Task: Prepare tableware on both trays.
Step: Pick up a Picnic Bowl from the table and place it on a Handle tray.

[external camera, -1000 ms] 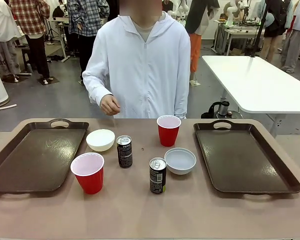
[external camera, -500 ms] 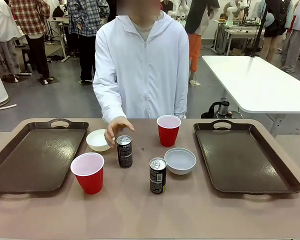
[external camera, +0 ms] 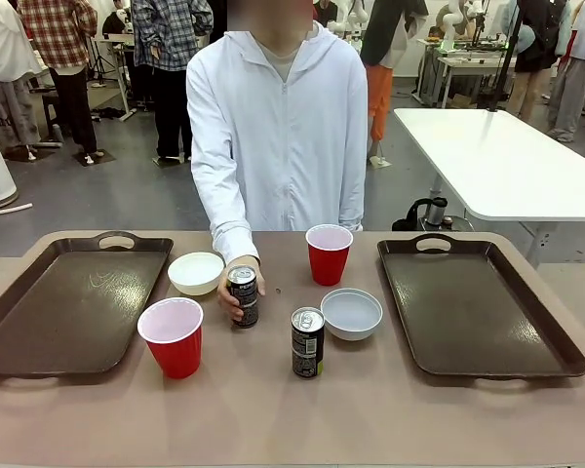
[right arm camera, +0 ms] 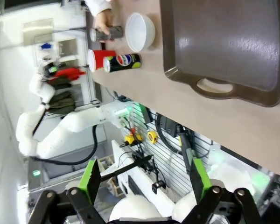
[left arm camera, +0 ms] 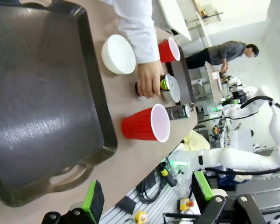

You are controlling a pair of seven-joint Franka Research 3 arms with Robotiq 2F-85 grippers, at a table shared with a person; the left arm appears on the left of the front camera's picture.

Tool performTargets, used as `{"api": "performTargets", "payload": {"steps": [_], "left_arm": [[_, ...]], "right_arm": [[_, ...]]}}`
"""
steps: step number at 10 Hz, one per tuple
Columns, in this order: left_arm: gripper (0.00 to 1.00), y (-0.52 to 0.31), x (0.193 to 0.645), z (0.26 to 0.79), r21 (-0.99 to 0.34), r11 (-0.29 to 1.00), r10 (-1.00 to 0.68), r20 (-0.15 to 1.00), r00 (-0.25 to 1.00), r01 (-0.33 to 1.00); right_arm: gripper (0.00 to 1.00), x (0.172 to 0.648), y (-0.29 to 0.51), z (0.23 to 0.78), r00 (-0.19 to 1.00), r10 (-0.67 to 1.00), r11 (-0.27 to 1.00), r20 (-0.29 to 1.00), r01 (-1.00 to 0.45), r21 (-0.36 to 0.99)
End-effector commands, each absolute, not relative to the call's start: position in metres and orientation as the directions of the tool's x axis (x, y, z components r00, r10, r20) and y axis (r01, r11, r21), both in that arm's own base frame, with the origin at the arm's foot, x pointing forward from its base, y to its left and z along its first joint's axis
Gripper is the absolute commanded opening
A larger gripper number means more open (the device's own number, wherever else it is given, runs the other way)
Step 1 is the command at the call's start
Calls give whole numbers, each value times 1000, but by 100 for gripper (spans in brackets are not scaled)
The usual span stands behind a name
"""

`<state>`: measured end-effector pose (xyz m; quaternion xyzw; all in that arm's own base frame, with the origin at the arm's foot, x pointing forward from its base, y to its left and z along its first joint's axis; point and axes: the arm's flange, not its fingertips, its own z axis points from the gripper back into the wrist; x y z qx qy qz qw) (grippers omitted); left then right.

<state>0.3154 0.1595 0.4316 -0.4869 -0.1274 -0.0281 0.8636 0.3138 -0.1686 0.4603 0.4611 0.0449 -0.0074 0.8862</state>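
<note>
Left pincer (left arm camera: 147, 198): jaws wide, green pads well apart, nothing between them; it hangs back off the near edge of the bench (external camera: 273, 419), looking over the left tray (left arm camera: 42, 93). Right pincer (right arm camera: 144, 179): likewise wide and empty, back off the near edge by the right tray (right arm camera: 224, 42); it is already moving, while the left looks parked clear, probably to leave the middle of the bench to the person.

Trays: one at each end of the bench, handle slots near and far; neither carries anything; a tray to each arm's side seems the reason for the spread, so each arm can load its own.

Tableware: all six pieces stand bunched on the bare bench between the trays; none on a tray yet, so the task looks barely started. Left bowl (external camera: 196, 272) far, just beside the left tray's far corner; near cup (external camera: 173, 336) near left, mouth up; far cup (external camera: 329, 253) far, right of middle; right bowl (external camera: 351, 314) between far cup and right tray; near can (external camera: 307, 342) upright, just beside the right bowl.

Person's hand (external camera: 231, 291): reaches from the far side and wraps the left can (external camera: 245, 297), which is upright at the middle; whether it is lifted off the bench I cannot tell; likely the person means to move it or hand it on.

Pairs of each kind suggest one cup, bowl and can per tray.
</note>
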Motion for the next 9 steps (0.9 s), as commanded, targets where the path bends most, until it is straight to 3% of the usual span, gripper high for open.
{"api": "performTargets", "payload": {"steps": [1,3,6,8,9], "left_arm": [[100,162,316,433,-840,511,80,258,963,183],[100,162,316,433,-840,511,80,258,963,183],[100,162,316,433,-840,511,80,258,963,183],[100,162,316,433,-840,511,80,258,963,183],[100,162,316,433,-840,511,80,258,963,183]], "right_arm": [[100,327,-105,477,989,10,714,-150,98,693],[100,369,-36,485,976,-43,845,-214,150,514],[100,406,58,483,976,-130,934,-175,179,308],[100,416,87,483,978,-178,954,-105,198,226],[100,413,90,484,982,-171,951,-85,187,246]]}}
